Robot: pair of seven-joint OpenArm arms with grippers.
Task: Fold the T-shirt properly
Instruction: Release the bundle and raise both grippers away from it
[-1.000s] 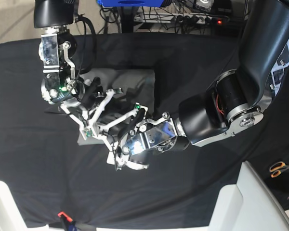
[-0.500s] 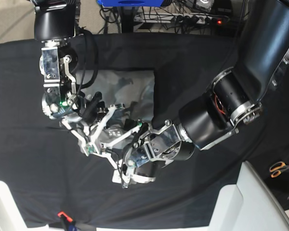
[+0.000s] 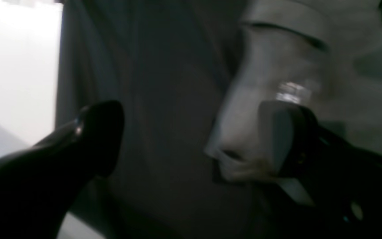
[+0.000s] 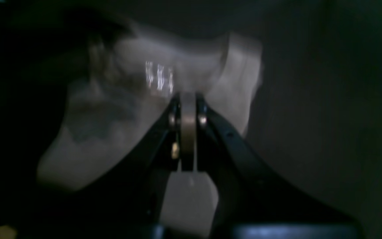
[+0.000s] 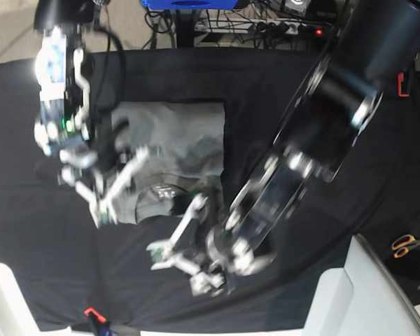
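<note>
The grey T-shirt (image 5: 178, 136) lies partly folded on the black table cloth (image 5: 287, 91), left of centre in the base view. My right gripper (image 5: 106, 208) is at the shirt's lower left edge. In the right wrist view its jaws (image 4: 187, 99) are pressed together, with nothing held at the tips and a white neck label (image 4: 159, 79) just beyond. My left gripper (image 5: 182, 260) hangs open just in front of the shirt's lower edge. Its two dark fingers (image 3: 101, 132) stand wide apart, and a folded grey edge (image 3: 270, 66) lies by the right one.
Orange-handled scissors (image 5: 406, 245) lie at the right edge. A white surface (image 5: 357, 294) takes up the front right corner. A small red-orange object (image 5: 91, 312) sits at the table's front edge. Cables and a power strip (image 5: 266, 24) run behind the table.
My left arm has swung toward the front, taking its open gripper off the shirt onto the black cloth. My right arm shifted left. More of the shirt now shows.
</note>
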